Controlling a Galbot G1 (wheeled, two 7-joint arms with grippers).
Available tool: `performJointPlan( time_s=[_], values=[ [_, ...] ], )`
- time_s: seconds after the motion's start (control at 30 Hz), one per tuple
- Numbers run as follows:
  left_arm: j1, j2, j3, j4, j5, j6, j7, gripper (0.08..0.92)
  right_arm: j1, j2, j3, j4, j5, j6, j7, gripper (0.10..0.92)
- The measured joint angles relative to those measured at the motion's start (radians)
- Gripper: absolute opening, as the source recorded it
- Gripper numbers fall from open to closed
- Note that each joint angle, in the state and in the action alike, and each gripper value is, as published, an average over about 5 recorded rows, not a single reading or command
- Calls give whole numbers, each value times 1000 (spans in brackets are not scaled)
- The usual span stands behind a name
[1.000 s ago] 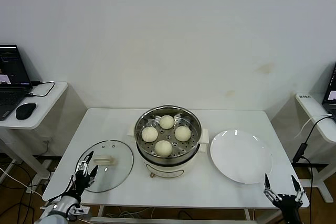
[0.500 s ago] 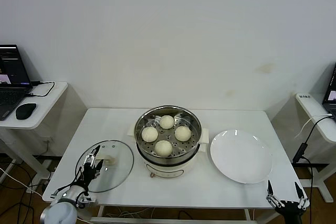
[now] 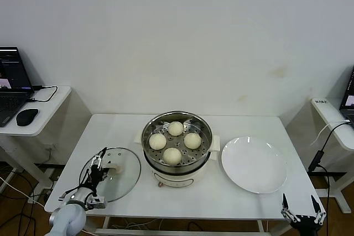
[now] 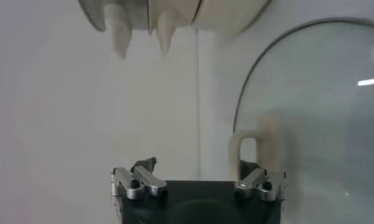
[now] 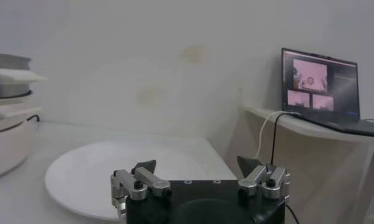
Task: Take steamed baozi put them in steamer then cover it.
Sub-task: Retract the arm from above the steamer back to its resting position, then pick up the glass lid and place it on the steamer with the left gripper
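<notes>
Four steamed baozi (image 3: 175, 141) lie in the steamer (image 3: 176, 156) at the middle of the tabletop (image 3: 221, 192), and the cover (image 3: 111, 174) lies flat on the tabletop near its left front corner, just beside the steamer. The left gripper (image 3: 98, 165) hovers over the cover's left part with its fingers spread apart, close to the cream handle (image 3: 113, 166). The right gripper (image 3: 300, 209), fingers also apart and holding nothing, hangs off the right front corner, near the white plate (image 3: 254, 164) that sits right of the steamer.

Lab-like test room, bare white wall (image 3: 182, 37), side desks with laptops (image 3: 12, 84)
</notes>
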Motion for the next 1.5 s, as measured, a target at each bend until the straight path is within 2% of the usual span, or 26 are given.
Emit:
performJointPlan(
  time_s=[0.13,0.43,0.77,0.87,1.13,1.5],
  values=[
    [-9,-6,-1,29,1,-6,-9,759,3,1,-3,-3,-2,0,-1,823],
    [-23,-17,-9,80,0,-23,-30,519,5,1,-7,-8,-4,-1,-4,823],
    [-34,-30,-14,118,-17,-40,-54,209,6,1,-11,-12,-9,0,-6,823],
    [-34,-34,-18,124,-22,-47,-66,156,6,1,-11,-13,-10,1,-6,823],
    [-9,-29,-37,98,-39,-45,-86,149,8,0,-15,-14,-16,5,-9,823],
    [71,7,-86,-63,-63,15,-68,149,15,-6,-40,-21,-29,8,-11,823]
  ],
)
